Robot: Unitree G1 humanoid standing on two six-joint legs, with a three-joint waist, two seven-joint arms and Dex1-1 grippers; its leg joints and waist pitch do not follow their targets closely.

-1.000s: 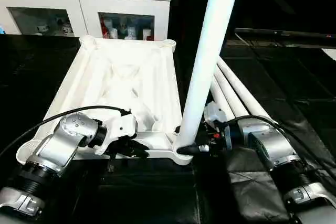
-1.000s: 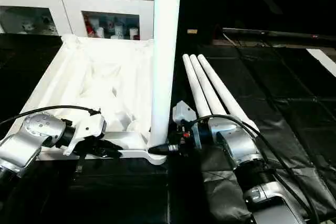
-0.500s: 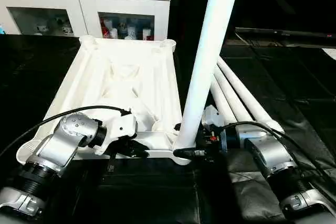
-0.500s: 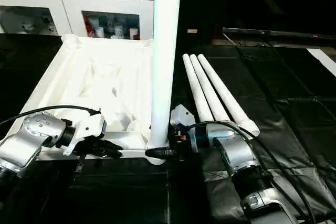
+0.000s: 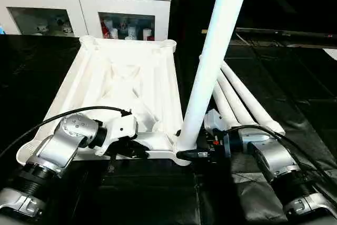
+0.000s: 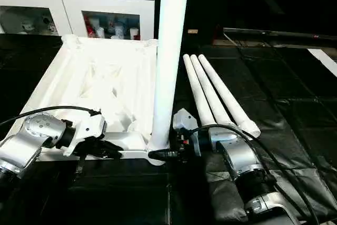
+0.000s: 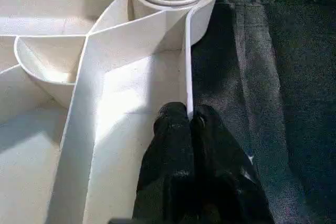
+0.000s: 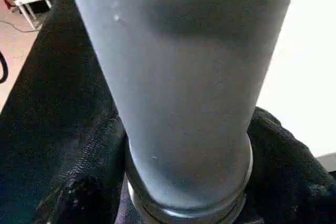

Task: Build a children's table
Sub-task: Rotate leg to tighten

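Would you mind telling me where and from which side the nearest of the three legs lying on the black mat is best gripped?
Judging by its pose, grip the nearest lying leg around its round shaft near the middle, coming from above with the fingers straddling it. It lies flat, tight against its neighbours, so only the top and the side facing the tabletop look free.

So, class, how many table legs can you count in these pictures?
4: one leg stands in the tabletop's near corner socket, and three legs lie side by side on the black mat.
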